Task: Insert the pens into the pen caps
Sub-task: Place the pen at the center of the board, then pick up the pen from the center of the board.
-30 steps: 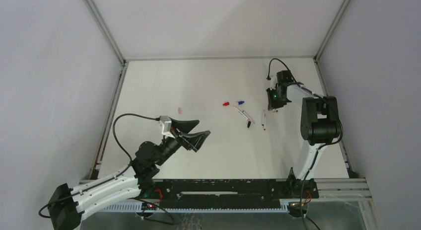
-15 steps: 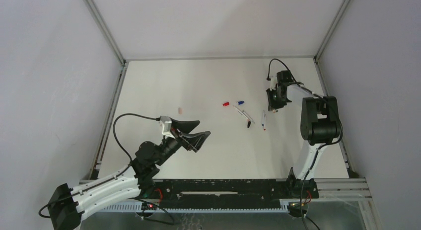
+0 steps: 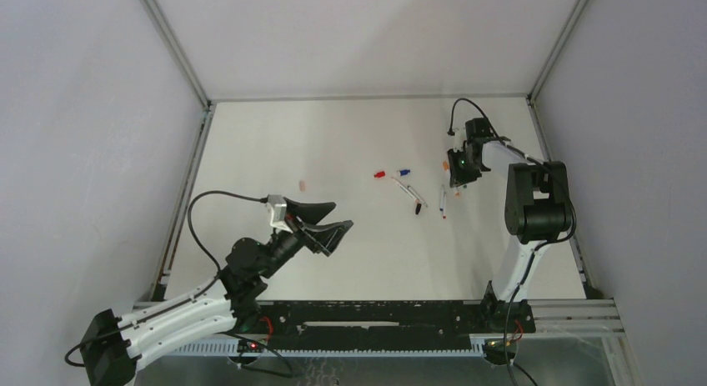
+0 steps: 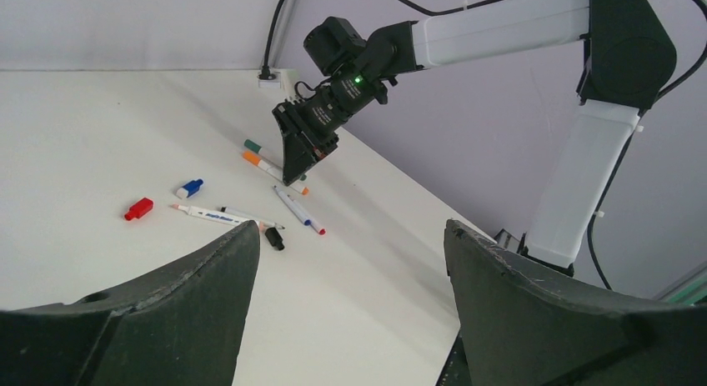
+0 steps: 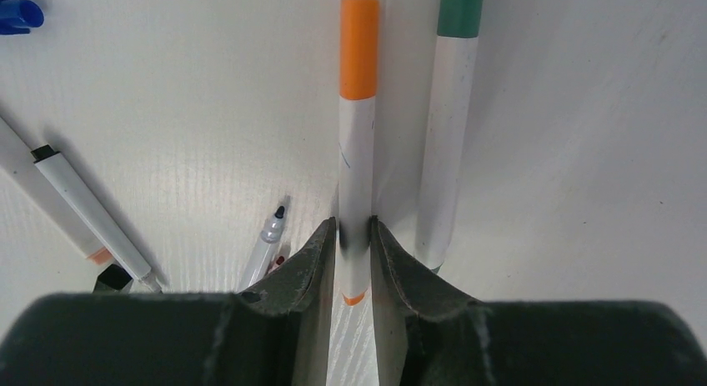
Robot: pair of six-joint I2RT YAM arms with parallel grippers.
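My right gripper [image 5: 353, 236] is opening around the orange pen [image 5: 357, 136], its 2 fingers on either side of the white barrel close to the tail end. The pen lies flat on the table [image 3: 333, 136] and runs straight out ahead of the fingers, with its orange cap at the far end. Just beside it, on the gripper's right, lies the green pen [image 5: 446, 136], parallel and not quite touching.

I judge these pens light, stiff and smooth-walled, so they are apt to roll or swivel in a narrow pinch. I would take hold across the barrel nearer the middle and leave the tip end free. The caps are tiny and would skate away under a push, so each needs a grip across its sides with the open mouth clear.

Near the fingers on the left lie an uncapped pen with a dark tip [image 5: 265, 244], another pen beside it, a black cap [image 5: 112, 278] and a pen with a black band [image 5: 87, 211], with another barrel behind that one. Farther out are the blue cap [image 5: 18, 12] and the red cap [image 4: 139, 208].

My count is 6 pens, 2 of them apparently capped, and 3 loose caps.

Well apart from all this, my left gripper [image 4: 350, 236] hangs spread wide and holds nothing.
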